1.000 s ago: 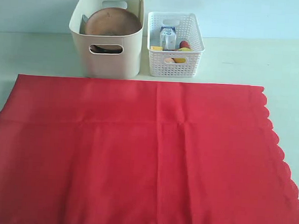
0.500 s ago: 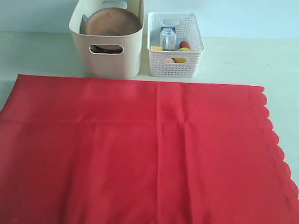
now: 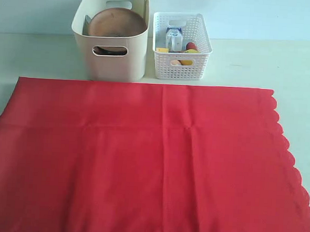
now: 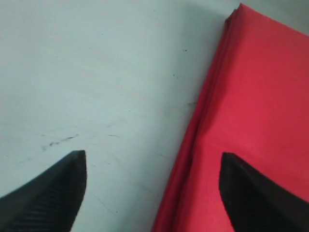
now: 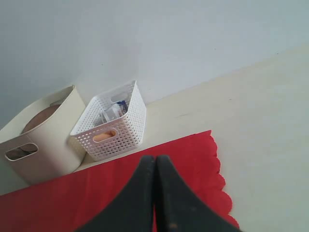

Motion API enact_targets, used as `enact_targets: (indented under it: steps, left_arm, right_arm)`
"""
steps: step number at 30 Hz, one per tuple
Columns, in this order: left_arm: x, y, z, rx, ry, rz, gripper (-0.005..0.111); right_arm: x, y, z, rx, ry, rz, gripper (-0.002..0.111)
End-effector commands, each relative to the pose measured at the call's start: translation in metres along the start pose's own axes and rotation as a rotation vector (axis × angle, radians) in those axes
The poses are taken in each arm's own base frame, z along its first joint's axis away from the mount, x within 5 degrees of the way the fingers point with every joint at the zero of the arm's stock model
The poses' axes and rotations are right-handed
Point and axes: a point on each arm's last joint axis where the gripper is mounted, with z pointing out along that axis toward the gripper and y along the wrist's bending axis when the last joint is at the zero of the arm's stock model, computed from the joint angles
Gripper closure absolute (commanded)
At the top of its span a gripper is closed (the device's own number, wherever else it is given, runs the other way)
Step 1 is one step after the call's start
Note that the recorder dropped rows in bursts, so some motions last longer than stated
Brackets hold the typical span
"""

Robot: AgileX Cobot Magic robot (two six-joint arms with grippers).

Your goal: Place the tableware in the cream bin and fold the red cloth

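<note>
The red cloth [image 3: 152, 158] lies spread flat over the front of the table, with fold creases and a scalloped right edge. Behind it stands the cream bin [image 3: 116, 61], and a round brown plate [image 3: 117, 22] leans inside it. Neither gripper appears in the exterior view. In the left wrist view my left gripper [image 4: 152, 154] is open and holds nothing. It straddles a layered edge of the red cloth [image 4: 260, 96], one finger [image 4: 53, 193] over bare table. My right gripper [image 5: 155, 157] is shut and empty above the red cloth [image 5: 193, 150], near its scalloped edge. The cream bin [image 5: 43, 145] lies beyond.
A white lattice basket [image 3: 182, 65] stands right of the cream bin and holds a small milk carton [image 3: 174, 38] and food pieces. Bare pale table runs along the cloth's right side and behind it. A wall closes the back.
</note>
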Motion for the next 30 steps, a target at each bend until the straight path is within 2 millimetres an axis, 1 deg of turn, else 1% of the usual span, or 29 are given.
enact_targets:
  steps: [1, 7, 12, 15, 17, 20, 21, 22, 24, 30]
  left_arm:
    - [0.005, -0.010, 0.014, 0.016, 0.029, 0.034, 0.027]
    - [0.016, -0.020, 0.029, 0.031, 0.072, 0.081, 0.027]
    - [0.027, -0.023, 0.041, 0.026, 0.129, 0.129, 0.027]
    - [0.030, -0.023, 0.045, 0.021, 0.150, 0.131, 0.031]
    - [0.031, -0.023, 0.046, 0.020, 0.156, 0.131, 0.041]
    - [0.031, -0.023, 0.045, 0.020, 0.158, 0.131, 0.062]
    - [0.031, -0.023, 0.045, 0.020, 0.158, 0.131, 0.073]
    - [0.031, -0.023, 0.045, 0.020, 0.158, 0.131, 0.087]
    - [0.031, -0.023, 0.045, 0.020, 0.158, 0.131, 0.107]
    - [0.031, -0.021, 0.045, 0.018, 0.161, 0.141, 0.107]
  right_arm:
    - [0.001, -0.001, 0.000, 0.001, -0.008, -0.003, 0.108]
    - [0.001, -0.001, 0.000, 0.001, -0.008, -0.003, 0.108]
    - [0.001, -0.001, 0.000, 0.001, -0.008, -0.005, 0.108]
    - [0.001, -0.001, 0.000, 0.004, 0.001, -0.005, 0.108]
    - [0.001, -0.001, 0.000, 0.004, 0.001, -0.005, 0.108]
    - [0.001, -0.001, 0.000, 0.004, 0.001, -0.005, 0.108]
    - [0.001, -0.001, 0.000, 0.004, 0.001, -0.005, 0.108]
    - [0.001, -0.001, 0.000, 0.004, 0.001, -0.005, 0.108]
    - [0.001, -0.001, 0.000, 0.004, 0.001, -0.005, 0.108]
    - [0.002, 0.000, 0.000, -0.002, 0.003, 0.031, 0.108]
